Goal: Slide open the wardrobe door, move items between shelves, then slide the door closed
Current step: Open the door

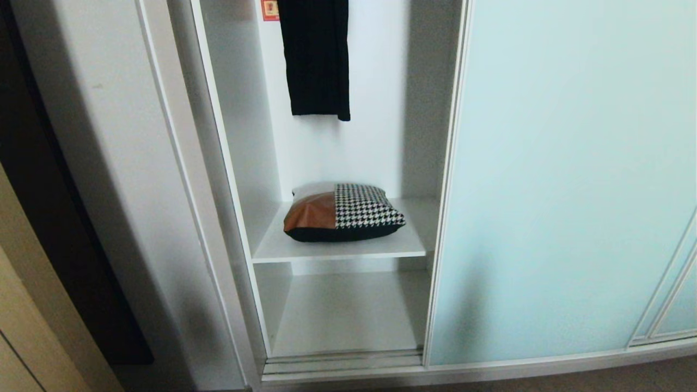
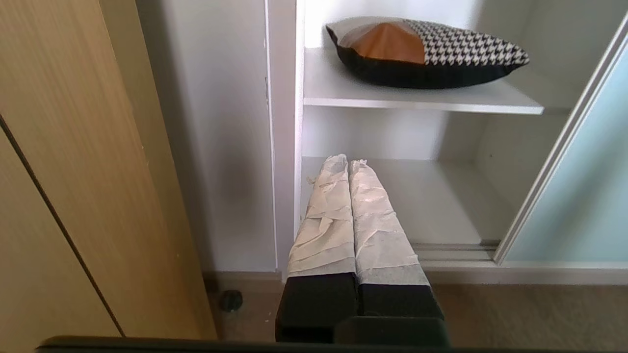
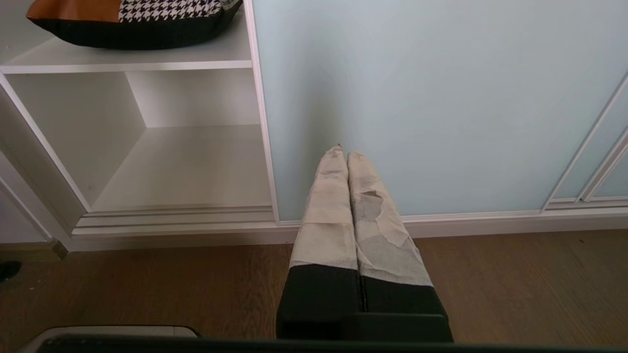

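A white wardrobe interior stands open on a brown wood floor (image 3: 147, 284); the frosted aqua sliding wardrobe door (image 1: 566, 179) is pushed to the right; a houndstooth cushion (image 1: 343, 213) with a tan patch lies flat on the upper shelf (image 1: 337, 247), the lower shelf (image 1: 348, 316) beneath it; a black garment (image 1: 316, 57) hangs above; the left gripper (image 2: 349, 164) and right gripper (image 3: 342, 154) hang low outside, fingers pressed together, holding nothing.

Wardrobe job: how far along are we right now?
Done: the frosted aqua glass sliding door stands open, and the houndstooth cushion lies on the upper white shelf. In hand: nothing; the left gripper and right gripper are shut and empty. Left: closing the door.
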Robot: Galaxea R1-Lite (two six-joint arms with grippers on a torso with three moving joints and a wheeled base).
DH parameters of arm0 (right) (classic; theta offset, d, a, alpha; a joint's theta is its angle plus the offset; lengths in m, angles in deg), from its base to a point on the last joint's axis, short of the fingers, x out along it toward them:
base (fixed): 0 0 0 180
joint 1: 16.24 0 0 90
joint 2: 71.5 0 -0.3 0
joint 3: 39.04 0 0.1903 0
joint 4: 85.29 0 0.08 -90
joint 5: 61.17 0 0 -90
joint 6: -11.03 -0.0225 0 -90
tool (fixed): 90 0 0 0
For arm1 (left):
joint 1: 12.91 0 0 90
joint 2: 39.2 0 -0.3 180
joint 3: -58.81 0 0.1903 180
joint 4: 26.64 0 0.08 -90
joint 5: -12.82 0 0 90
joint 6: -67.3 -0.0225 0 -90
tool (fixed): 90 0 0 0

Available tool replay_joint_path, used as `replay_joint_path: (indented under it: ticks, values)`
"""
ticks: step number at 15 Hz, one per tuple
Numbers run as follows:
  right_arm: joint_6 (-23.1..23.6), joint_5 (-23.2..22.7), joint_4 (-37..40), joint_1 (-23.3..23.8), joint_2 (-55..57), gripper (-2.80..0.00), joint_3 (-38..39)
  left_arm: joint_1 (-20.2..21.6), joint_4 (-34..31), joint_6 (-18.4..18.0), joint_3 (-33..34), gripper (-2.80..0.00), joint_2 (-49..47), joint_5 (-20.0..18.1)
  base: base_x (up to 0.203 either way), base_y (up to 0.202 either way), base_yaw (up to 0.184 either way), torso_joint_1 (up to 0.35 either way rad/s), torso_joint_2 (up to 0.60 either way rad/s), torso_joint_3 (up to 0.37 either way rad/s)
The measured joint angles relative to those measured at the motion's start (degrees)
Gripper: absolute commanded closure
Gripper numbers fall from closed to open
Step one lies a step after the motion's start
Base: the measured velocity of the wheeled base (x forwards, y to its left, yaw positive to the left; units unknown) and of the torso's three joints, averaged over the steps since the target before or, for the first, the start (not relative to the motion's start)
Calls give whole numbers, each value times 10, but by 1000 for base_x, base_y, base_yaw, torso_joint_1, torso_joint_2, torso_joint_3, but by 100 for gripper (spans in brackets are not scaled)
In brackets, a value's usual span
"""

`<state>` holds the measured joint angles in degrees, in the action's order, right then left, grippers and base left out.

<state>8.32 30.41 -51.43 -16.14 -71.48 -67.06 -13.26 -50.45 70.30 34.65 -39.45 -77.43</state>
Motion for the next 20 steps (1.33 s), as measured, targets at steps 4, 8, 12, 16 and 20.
replay_joint_path:
  ticks: [4, 8, 12, 16, 20]
  values:
    - [0, 0, 0, 0, 0, 0, 0, 0, 20, -23, 5, 0, 4, 3, 0, 0, 0, 0, 0, 0]
    - [0, 0, 0, 0, 0, 0, 0, 0, 7, -30, 7, 0, 5, 2, 0, 0, 0, 0, 0, 0]
    - [0, 0, 0, 0, 0, 0, 0, 0, 6, -30, 7, 0, 5, 2, 0, 0, 0, 0, 0, 0]
    - [6, 0, -1, 0, 0, 0, 0, 0, 6, -30, 8, 0, 5, 2, 0, 0, 0, 0, 0, 0]
    - [7, -1, 3, 0, 0, 0, -1, 0, 6, -30, 8, 0, 4, 2, 0, 0, 0, 0, 0, 0]
